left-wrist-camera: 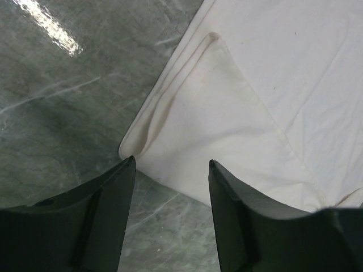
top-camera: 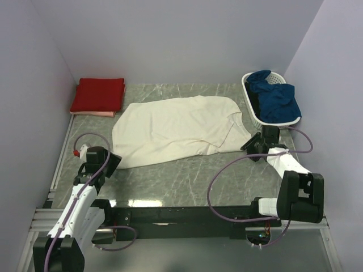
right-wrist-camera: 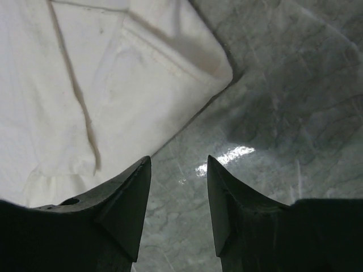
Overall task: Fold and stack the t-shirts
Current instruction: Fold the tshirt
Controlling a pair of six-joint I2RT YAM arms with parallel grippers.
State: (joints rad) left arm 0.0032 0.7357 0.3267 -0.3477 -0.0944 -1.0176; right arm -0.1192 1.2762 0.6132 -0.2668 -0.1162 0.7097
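The big cream shirt (top-camera: 176, 130) lies in the middle of the worktop (top-camera: 187, 175). It looks partly folded, so we think we're midway thru folding it. The red shirt (top-camera: 97, 94) sits folded in the far left corner, on top of the pink shirt (top-camera: 93, 113). Our left hand (left-wrist-camera: 172, 164) is open a fair way & holds nothing; the cream shirt's near left corner is just past its tips. Our right hand (right-wrist-camera: 178, 161) is open a fair way too, empty, over bare worktop just beside the shirt's right end, near the basket (top-camera: 248, 99). Next, prob: each hand pinches its end, then we lift & fold evenly
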